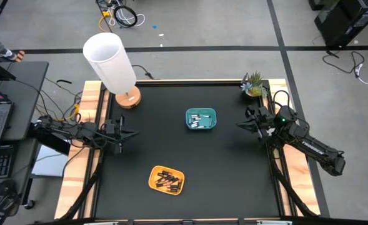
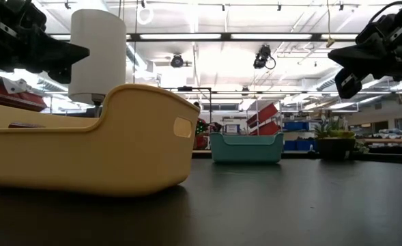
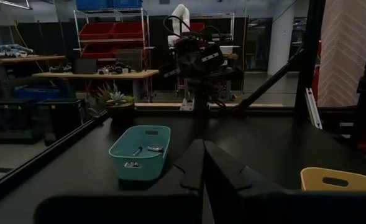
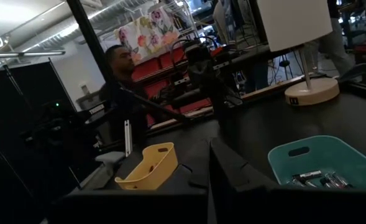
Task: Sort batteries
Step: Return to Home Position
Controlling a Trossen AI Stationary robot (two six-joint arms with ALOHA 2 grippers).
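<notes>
Hanging over the left side of the black table [image 1: 171, 147], the left claw [image 1: 131, 132] is pressing its two fingers together and is holding nothing. The right claw [image 1: 241, 125] is hanging over the right side, and it is pinched closed and empty too. The silvery batteries [image 1: 200, 120] are lying in the teal tray [image 1: 201, 110] near the middle of the table, and the dark batteries [image 1: 167, 180] are lying in the yellow tray [image 1: 151, 180] near the front edge. I am not seeing any loose battery on the table, so the sorting is looking done, and I am guessing the arms are doing the go-home step. The next move is asking only for each arm to fold toward its own side and rest there, with nothing to grab. Plenty of open table is lying between the two claws and the trays. The white lamp [image 1: 112, 59] is standing near the left arm at the back corner, and the small plant [image 1: 253, 84] is sitting near the right arm, so each arm is needing to keep off those.
</notes>
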